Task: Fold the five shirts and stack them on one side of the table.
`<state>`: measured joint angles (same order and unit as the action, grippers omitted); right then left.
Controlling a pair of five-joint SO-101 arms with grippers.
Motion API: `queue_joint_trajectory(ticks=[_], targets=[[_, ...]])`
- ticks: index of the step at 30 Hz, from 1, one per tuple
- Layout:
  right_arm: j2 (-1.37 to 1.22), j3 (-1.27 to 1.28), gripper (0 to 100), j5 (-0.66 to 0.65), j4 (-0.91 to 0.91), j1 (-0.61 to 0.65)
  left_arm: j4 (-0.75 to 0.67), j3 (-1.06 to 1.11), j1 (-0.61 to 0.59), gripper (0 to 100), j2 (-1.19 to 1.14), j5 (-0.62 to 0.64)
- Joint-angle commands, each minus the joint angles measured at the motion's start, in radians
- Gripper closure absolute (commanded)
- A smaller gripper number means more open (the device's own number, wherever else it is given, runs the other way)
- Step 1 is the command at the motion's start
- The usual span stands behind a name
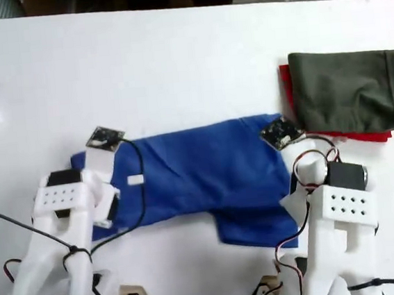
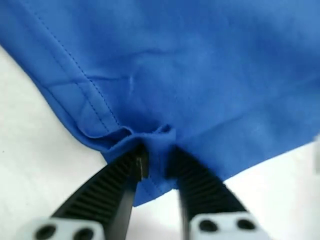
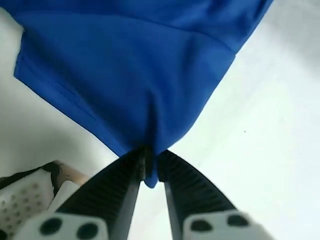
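Left gripper (image 2: 157,159) on blue shirt (image 2: 200,75) hem

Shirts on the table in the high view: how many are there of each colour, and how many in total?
blue shirt: 1
dark green shirt: 1
red shirt: 1
Total: 3

The green shirt (image 1: 345,90) hides most of the red shirt (image 1: 286,90)
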<state>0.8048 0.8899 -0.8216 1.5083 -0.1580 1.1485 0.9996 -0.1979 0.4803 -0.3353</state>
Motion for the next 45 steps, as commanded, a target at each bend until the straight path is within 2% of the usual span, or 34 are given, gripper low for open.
queue_joint_trajectory(ticks=[1, 5, 12, 15, 18, 19, 23, 26, 30, 40, 45], targets=[[0.028, -0.002, 93.0, -0.052, 0.019, -0.007, -0.008, -0.007, 0.009, 80, 0.032, -0.008], [0.028, -0.008, 85.5, -0.063, 0.039, -0.004, 0.005, -0.024, 0.009, 80, 0.034, -0.008], [0.028, -0.104, 85.4, -0.054, 0.042, -0.010, 0.204, -0.275, 0.008, 80, 0.034, -0.008], [0.028, -0.201, 85.4, -0.051, 0.035, -0.005, 0.244, -0.410, 0.008, 82, 0.028, -0.006], [0.019, -0.267, 95.0, 0.051, -0.044, 0.028, 0.221, -0.489, 0.012, 100, 0.023, 0.002], [0.019, -0.272, 99.5, 0.091, -0.082, 0.050, 0.210, -0.495, 0.015, 96, 0.023, 0.002], [0.004, -0.270, 98.0, 0.181, -0.185, 0.188, 0.146, -0.489, 0.021, 97, -0.008, 0.000], [-0.070, -0.273, 98.0, 0.262, -0.265, 0.274, 0.101, -0.506, 0.021, 97, -0.117, 0.008], [-0.242, -0.278, 98.0, 0.330, -0.392, 0.306, 0.055, -0.553, 0.023, 97, -0.328, 0.063], [-0.645, -0.278, 97.9, 0.334, -0.622, 0.300, 0.064, -0.799, 0.018, 97, -0.772, 0.058], [-0.792, -0.347, 97.9, 0.334, -0.684, 0.298, 0.166, -1.049, -0.009, 97, -0.979, 0.061]])
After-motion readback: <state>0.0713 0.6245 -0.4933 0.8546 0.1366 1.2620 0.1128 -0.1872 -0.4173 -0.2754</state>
